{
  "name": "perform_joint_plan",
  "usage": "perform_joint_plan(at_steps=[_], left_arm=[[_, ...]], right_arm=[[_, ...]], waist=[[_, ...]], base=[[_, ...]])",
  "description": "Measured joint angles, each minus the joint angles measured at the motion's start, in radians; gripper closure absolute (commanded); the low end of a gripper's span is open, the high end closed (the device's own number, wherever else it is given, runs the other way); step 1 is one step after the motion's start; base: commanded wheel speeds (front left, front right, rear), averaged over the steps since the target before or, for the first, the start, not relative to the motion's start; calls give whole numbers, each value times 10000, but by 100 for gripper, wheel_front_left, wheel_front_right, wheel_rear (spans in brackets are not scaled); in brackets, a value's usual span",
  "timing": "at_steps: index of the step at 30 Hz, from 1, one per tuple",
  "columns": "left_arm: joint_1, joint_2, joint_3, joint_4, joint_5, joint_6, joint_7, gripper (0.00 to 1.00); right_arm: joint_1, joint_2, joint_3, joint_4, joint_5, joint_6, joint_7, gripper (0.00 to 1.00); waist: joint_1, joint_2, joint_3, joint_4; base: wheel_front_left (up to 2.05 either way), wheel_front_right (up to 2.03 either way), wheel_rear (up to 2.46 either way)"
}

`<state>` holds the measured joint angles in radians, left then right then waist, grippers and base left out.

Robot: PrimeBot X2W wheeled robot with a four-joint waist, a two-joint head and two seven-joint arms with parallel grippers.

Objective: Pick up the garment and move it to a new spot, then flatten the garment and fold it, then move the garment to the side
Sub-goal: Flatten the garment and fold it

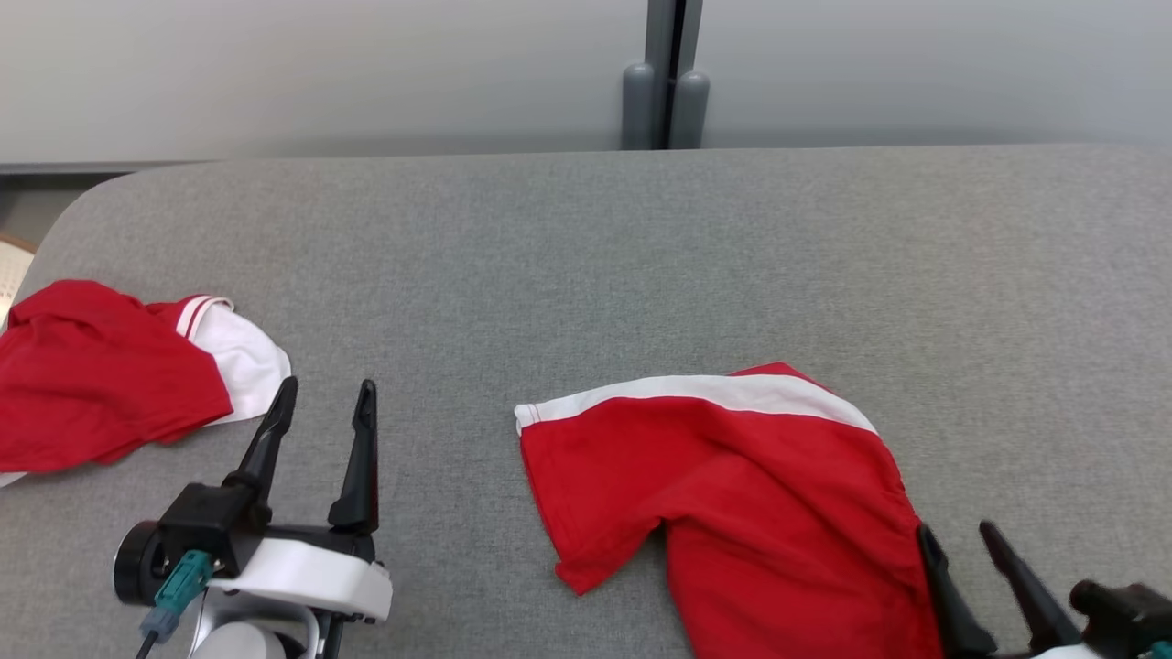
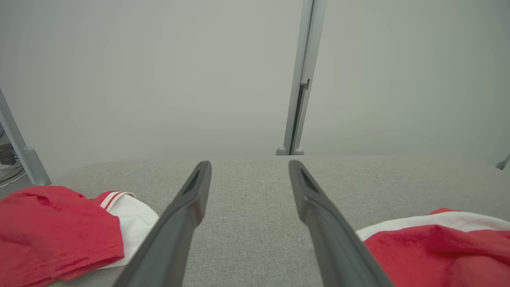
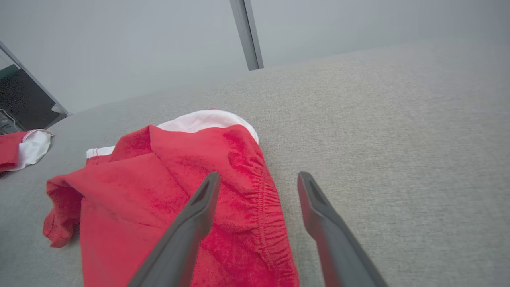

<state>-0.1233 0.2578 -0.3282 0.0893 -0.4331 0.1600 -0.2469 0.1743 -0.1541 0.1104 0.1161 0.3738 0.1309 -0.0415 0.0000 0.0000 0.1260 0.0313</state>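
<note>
A pair of red shorts with a white side stripe [image 1: 732, 485] lies spread on the grey padded table, its elastic waistband toward my right side [image 3: 255, 199]. My right gripper [image 1: 957, 540] stands open at the waistband edge, one finger over the red cloth and the other over bare table [image 3: 259, 179]. My left gripper [image 1: 325, 398] is open above bare table, nothing between its fingers [image 2: 249, 165]. The shorts' stripe edge shows at the lower right of the left wrist view [image 2: 434, 235].
A second red and white garment [image 1: 110, 375] lies crumpled at the table's left edge [image 2: 59, 231] [image 3: 24, 147]. The grey padded table [image 1: 641, 256] stretches back to a pale wall with a grey post [image 1: 664, 82].
</note>
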Motion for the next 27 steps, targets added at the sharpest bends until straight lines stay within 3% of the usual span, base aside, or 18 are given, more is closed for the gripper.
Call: perform_joint_plan(at_steps=[7,12,27], left_arm=[[756,194,267,-330,-90,359,2,0],[1204,272,219,-516,-94,495,107,0],[1359,395,17,-957,-8,709,407,0]], right_arm=[[-396,-696,-493,-1987,-48,0,2,0],[-687,-991,-723,-2115,-35,0,228,0],[-727,-989,-683,-2017,44,0,403,0]], waist=[[0,0,-488,-401],[0,1,-797,-522],[0,1,-743,-429]], base=[[0,0,0],[0,0,0],[0,0,0]])
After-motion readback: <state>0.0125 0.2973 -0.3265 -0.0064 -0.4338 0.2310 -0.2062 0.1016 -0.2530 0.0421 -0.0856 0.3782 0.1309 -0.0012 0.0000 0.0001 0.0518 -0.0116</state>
